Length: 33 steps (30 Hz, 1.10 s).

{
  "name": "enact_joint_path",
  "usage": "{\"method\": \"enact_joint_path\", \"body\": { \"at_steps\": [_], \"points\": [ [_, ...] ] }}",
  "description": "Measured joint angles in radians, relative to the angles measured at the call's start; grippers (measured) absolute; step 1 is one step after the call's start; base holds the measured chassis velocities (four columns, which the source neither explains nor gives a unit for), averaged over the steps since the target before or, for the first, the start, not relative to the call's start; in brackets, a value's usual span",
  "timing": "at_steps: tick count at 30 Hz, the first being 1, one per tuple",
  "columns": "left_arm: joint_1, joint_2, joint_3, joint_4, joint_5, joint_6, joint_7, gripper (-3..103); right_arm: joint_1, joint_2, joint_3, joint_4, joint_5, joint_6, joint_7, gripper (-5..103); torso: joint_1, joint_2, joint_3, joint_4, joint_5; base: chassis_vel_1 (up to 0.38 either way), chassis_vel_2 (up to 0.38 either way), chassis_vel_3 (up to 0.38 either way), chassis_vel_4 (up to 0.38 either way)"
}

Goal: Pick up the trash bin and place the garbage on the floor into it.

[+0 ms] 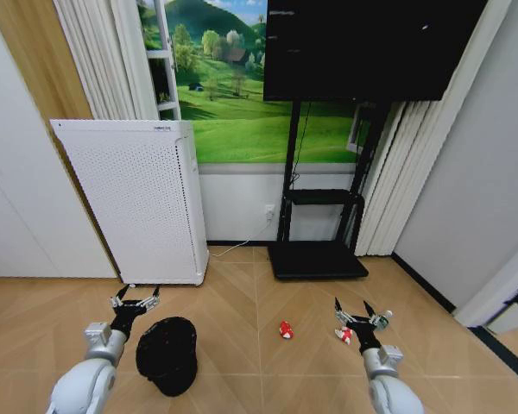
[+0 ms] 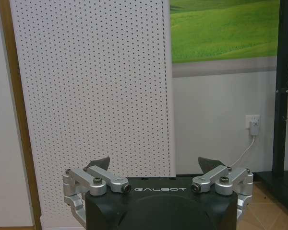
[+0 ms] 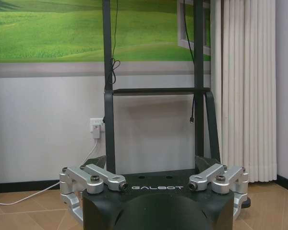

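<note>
In the head view, the trash bin [image 1: 167, 354] sits on the wooden floor [image 1: 242, 293] in the lower left of the frame, a small black round basket, just to the right of the left gripper [image 1: 135, 302]. That gripper hangs low at the lower left with its jaws spread apart and holding nothing, and in the left wrist view the same gripper [image 2: 154, 164] faces the white perforated appliance [image 2: 93, 96], fingers wide. The right gripper [image 1: 356, 311] is at the lower right of the head view, jaws also apart and empty; in its own wrist view it [image 3: 153, 160] points toward the black stand [image 3: 156, 91] against the wall. The garbage lies on the floor right of the bin: a red-and-white scrap [image 1: 286, 329] near the lower middle of the frame, a second red-and-white scrap [image 1: 345, 334] just beside the right gripper, and a small bottle [image 1: 382, 321] close to that gripper's right fingertip, partly hidden.
</note>
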Motion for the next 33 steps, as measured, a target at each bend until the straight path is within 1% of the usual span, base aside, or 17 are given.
{"method": "enact_joint_path", "body": {
  "at_steps": [3,4,5,11,15,17,21,23,24,26,30,32,33],
  "points": [
    [0.000,-0.001,0.000,0.000,0.000,0.000,0.002,100,0.000,0.000,0.000,-0.001,0.000,0.000,0.000,100,-0.002,-0.008,-0.005,0.0000,0.0000,0.000,0.000,0.000,0.000],
    [0.001,-0.001,0.000,0.000,0.000,0.000,0.003,100,0.000,0.000,0.000,-0.002,0.000,0.001,0.000,100,-0.004,-0.016,-0.012,0.0000,0.0000,0.000,0.000,0.000,0.000],
    [0.001,-0.001,0.000,0.000,0.000,0.000,0.003,100,0.000,0.000,0.000,-0.002,0.000,0.001,0.000,100,-0.004,-0.016,-0.012,0.0000,0.0000,0.000,0.000,0.000,0.000],
    [0.002,-0.001,-0.001,0.000,0.000,-0.002,0.004,100,-0.002,0.000,0.002,-0.011,0.000,0.006,-0.001,100,-0.011,-0.046,-0.034,0.0000,0.0000,0.000,0.000,0.000,0.000],
    [0.003,0.000,-0.002,0.000,0.000,-0.002,0.004,100,-0.002,0.001,0.002,-0.012,0.000,0.007,-0.002,100,-0.014,-0.054,-0.040,0.0000,0.0000,0.000,0.000,0.000,0.000],
    [0.002,0.000,-0.002,0.001,0.000,-0.002,0.004,100,-0.001,0.002,0.002,-0.015,0.000,0.007,-0.002,100,-0.016,-0.068,-0.052,0.0000,0.0000,0.000,0.000,0.000,0.000],
    [0.002,0.000,-0.002,0.001,0.001,-0.002,0.004,100,0.000,0.001,0.001,-0.016,0.000,0.008,-0.002,100,-0.019,-0.078,-0.059,0.0000,0.0000,0.000,0.000,0.000,0.000],
    [0.003,-0.001,-0.001,0.001,0.001,-0.003,0.004,100,0.001,0.000,0.001,-0.017,0.001,0.008,-0.002,100,-0.021,-0.092,-0.071,0.0000,0.0000,0.000,0.000,0.000,0.000],
    [0.003,-0.001,-0.001,0.001,0.001,-0.003,0.004,100,0.001,0.000,0.001,-0.017,0.001,0.008,-0.002,100,-0.021,-0.092,-0.071,0.0000,0.0000,0.000,0.000,0.000,0.000],
    [0.004,-0.001,0.000,0.000,0.001,-0.002,0.004,100,0.001,-0.002,0.001,-0.017,0.002,0.008,-0.002,100,-0.023,-0.105,-0.082,0.0000,0.0000,0.000,0.000,0.000,0.000],
    [0.004,-0.002,0.001,0.000,0.002,-0.003,0.004,100,0.001,-0.002,0.001,-0.018,0.003,0.008,-0.002,100,-0.025,-0.116,-0.091,0.0000,0.0000,0.000,0.000,0.000,0.000],
    [0.005,-0.002,0.006,-0.007,-0.003,0.002,-0.011,100,0.000,-0.003,0.002,-0.018,0.004,0.008,-0.002,100,-0.026,-0.126,-0.100,-0.0001,-0.0001,0.000,0.000,0.000,0.000],
    [0.005,-0.002,0.006,-0.007,-0.003,0.002,-0.011,100,0.000,-0.003,0.002,-0.018,0.004,0.008,-0.002,100,-0.026,-0.126,-0.100,-0.0001,-0.0001,0.000,0.000,0.000,0.000]
  ]
}}
